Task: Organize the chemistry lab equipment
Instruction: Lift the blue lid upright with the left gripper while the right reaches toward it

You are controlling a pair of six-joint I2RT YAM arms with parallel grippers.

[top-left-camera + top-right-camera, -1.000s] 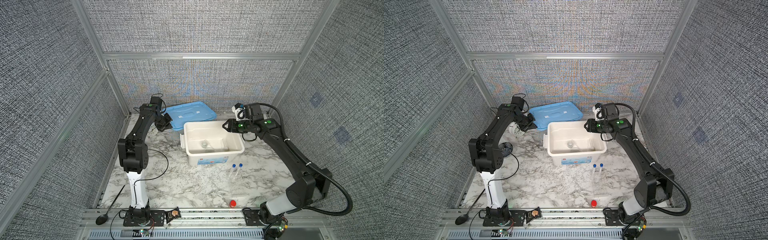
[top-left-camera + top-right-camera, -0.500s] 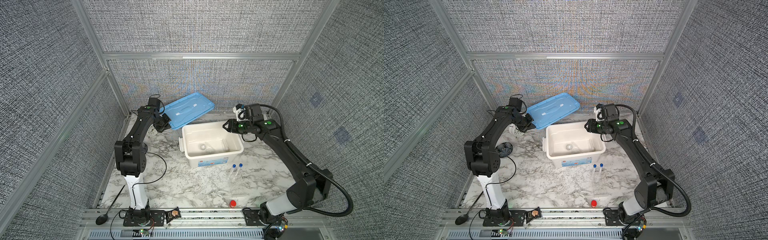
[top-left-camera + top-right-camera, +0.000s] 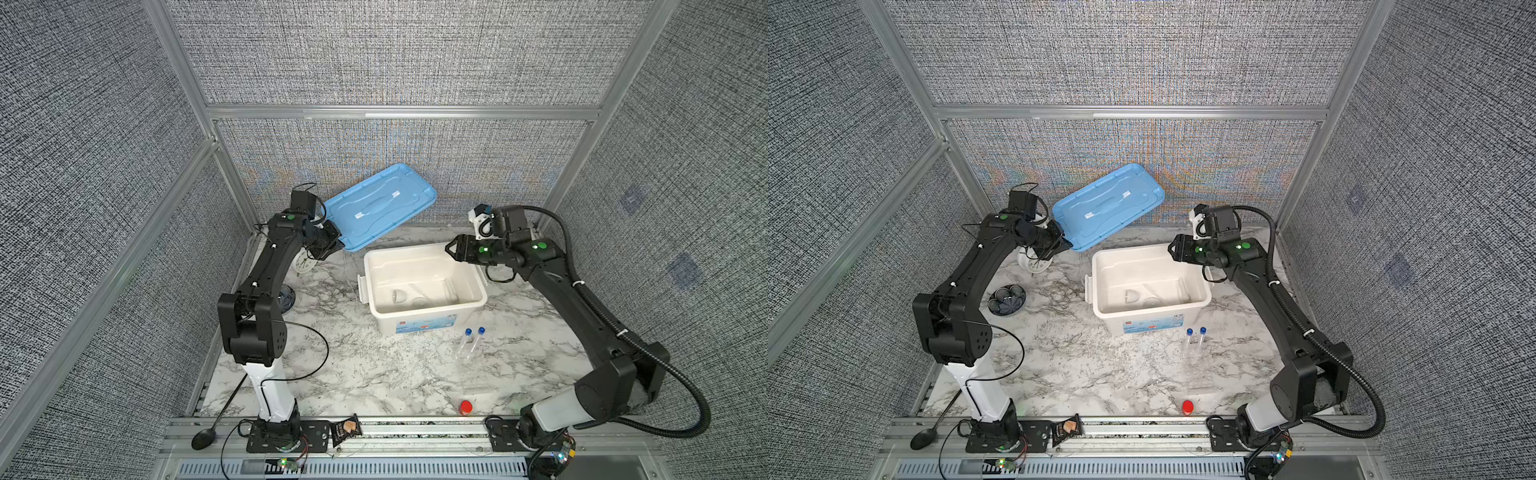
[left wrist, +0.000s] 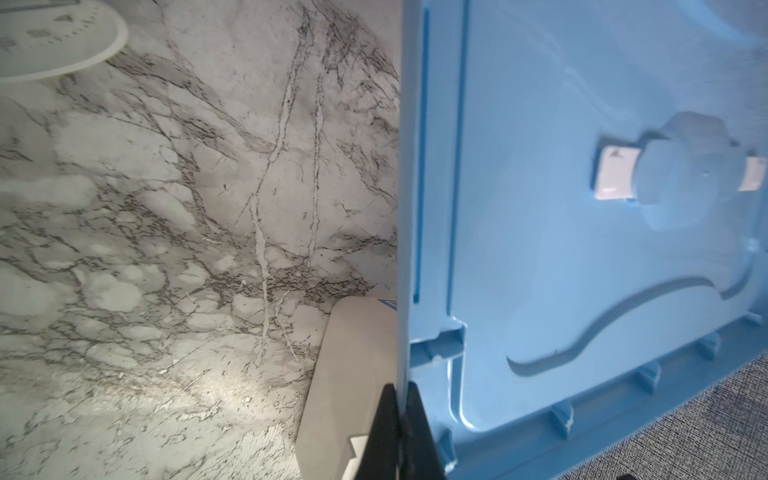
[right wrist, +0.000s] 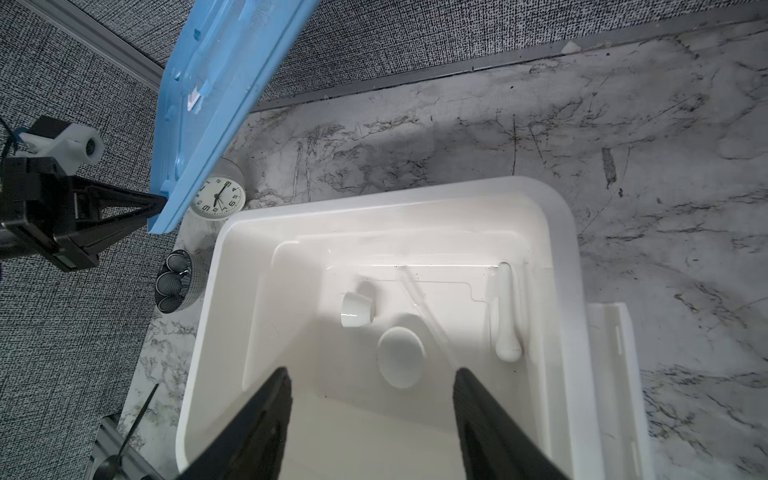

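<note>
left gripper (image 3: 337,246) is pinched tight on the rim of a blue lid (image 3: 380,208). it holds the lid tilted in the air over the rear left part of the marble worktop (image 3: 353,374), clear of the white bin (image 3: 419,326). right gripper (image 3: 452,249) hovers over the bin's rear right corner, its fingers (image 5: 266,415) spread wide with nothing between them. the open bin sits toward the rear middle of the worktop. inside it are a white dish (image 5: 356,309) tipped on its side, a second white dish (image 5: 401,357) lying flat, and a white pestle (image 5: 507,316) along one wall. two blue-capped tubes (image 3: 468,332) lie side by side on the worktop, just in front of the bin's front right corner. a white alarm clock (image 3: 302,262) stands near the rear left corner, below the left gripper. a red cap (image 3: 466,407) sits near the front edge.
</note>
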